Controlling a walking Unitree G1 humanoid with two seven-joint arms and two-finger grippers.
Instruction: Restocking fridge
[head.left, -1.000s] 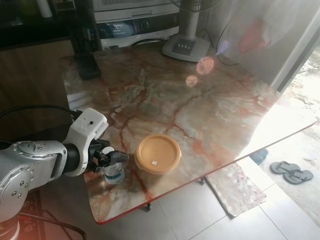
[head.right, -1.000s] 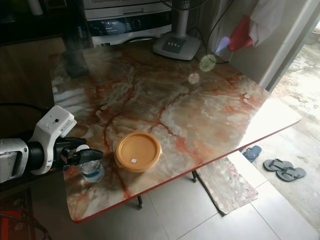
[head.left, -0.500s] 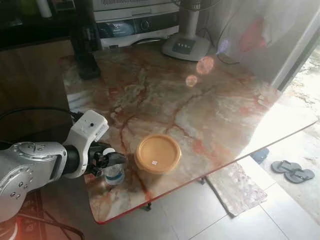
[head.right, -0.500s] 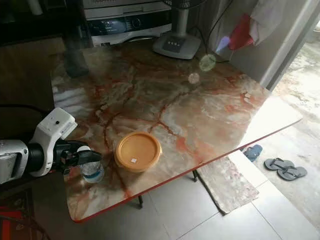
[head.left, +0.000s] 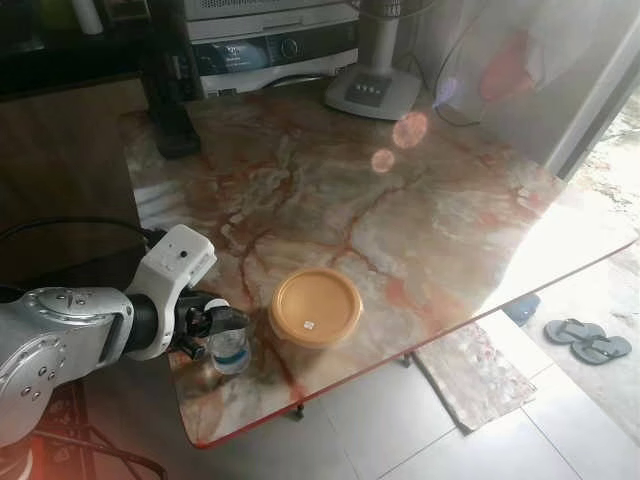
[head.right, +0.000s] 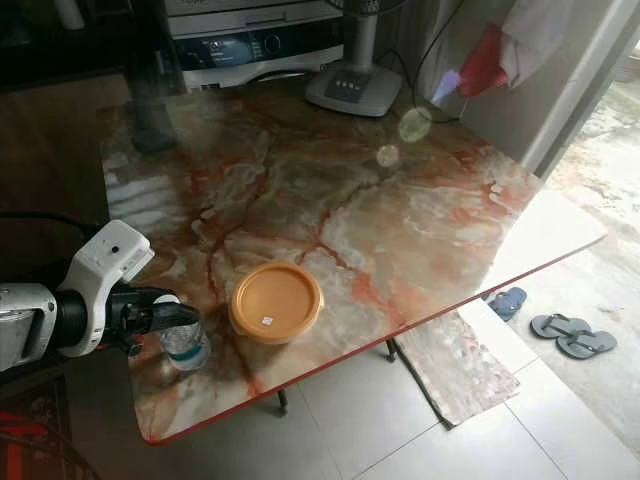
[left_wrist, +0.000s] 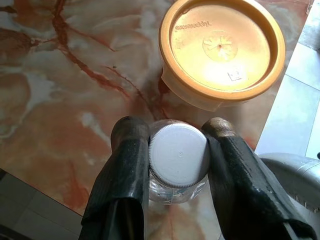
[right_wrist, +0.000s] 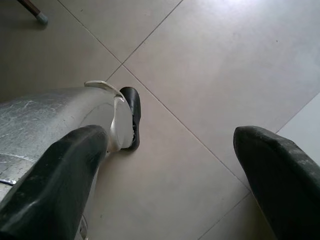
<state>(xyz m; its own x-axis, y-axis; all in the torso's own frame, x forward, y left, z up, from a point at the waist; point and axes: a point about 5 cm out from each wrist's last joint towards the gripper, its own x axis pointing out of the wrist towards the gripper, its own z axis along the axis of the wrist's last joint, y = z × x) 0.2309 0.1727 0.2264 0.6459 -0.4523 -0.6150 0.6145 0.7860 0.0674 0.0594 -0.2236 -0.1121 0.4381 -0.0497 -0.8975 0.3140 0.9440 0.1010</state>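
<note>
Bottle (left_wrist: 178, 161): small, clear, with a white ribbed cap; it stands upright on the table (head.left: 400, 200) near the front left corner, just beside the tub, and sits between the left end effector's two fingers.
Left end effector (left_wrist: 175, 150): reaches in from the robot's left at the bottle's neck; in the left wrist view one black finger (left_wrist: 127, 165) lies on each side of the cap, each touching or nearly touching its ribbed edge, so the pair is clamped on the bottle top.
Bottle against end effector: the cap is centred between the fingertips, which reach just past it toward the tub; the bottle's body hangs below the fingers, its base on the marble.
Tub (head.left: 316, 307): round, with an orange lid and a small white sticker on top; it sits on the table just to the right of the bottle, apart from the fingers.
Table: pinkish marble pattern with red veins and a red edge; strong glare on its right side.
Right end effector (right_wrist: 170, 175): hangs idle over the tiled floor (right_wrist: 210, 65), its two black fingers set wide apart with nothing between them.
Far edge: fan base (head.left: 371, 92) on the back of the table, a grey appliance (head.left: 272, 45) behind it.
Floor to the right: pair of sandals (head.left: 586, 339) beside the table.
</note>
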